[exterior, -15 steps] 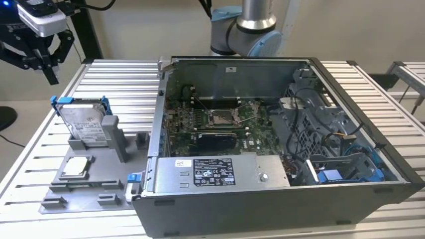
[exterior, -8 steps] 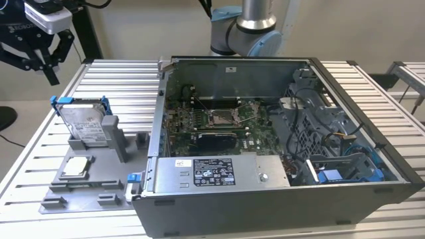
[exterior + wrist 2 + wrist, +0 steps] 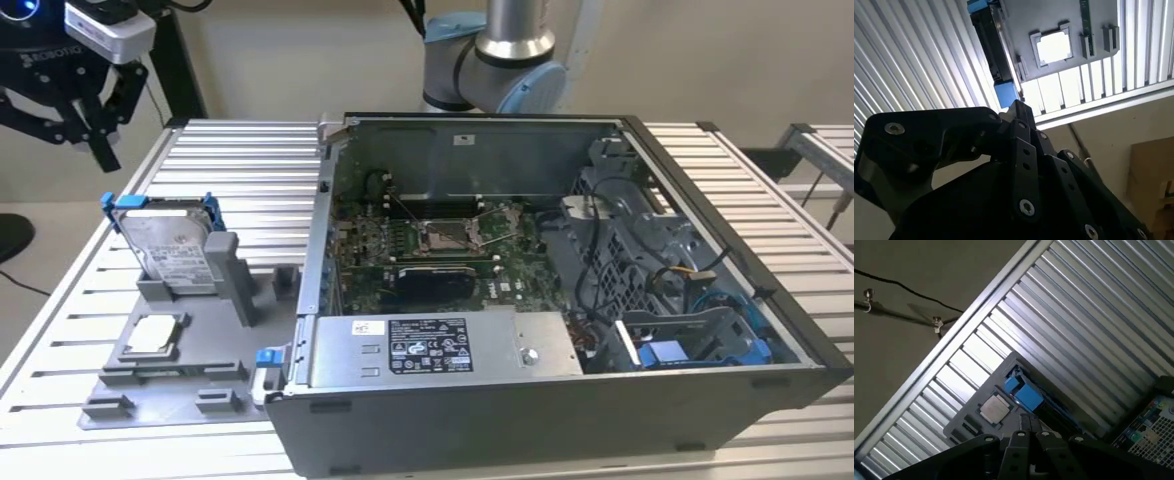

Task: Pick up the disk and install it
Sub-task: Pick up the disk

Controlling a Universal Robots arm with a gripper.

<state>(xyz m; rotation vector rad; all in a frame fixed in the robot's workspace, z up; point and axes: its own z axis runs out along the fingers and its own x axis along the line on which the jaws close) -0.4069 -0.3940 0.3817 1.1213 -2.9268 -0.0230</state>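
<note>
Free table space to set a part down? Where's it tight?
Bare ribbed table behind the disk, beside the case wall; another strip along the case's side at the exterior view's right. Crowded: grey fixture tray with disk and chip.

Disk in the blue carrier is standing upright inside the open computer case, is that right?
Not inside. The exterior view shows the disk in its blue carrier standing upright in a grey holder on the table, outside the open computer case, to the exterior view's left of it.
</note>
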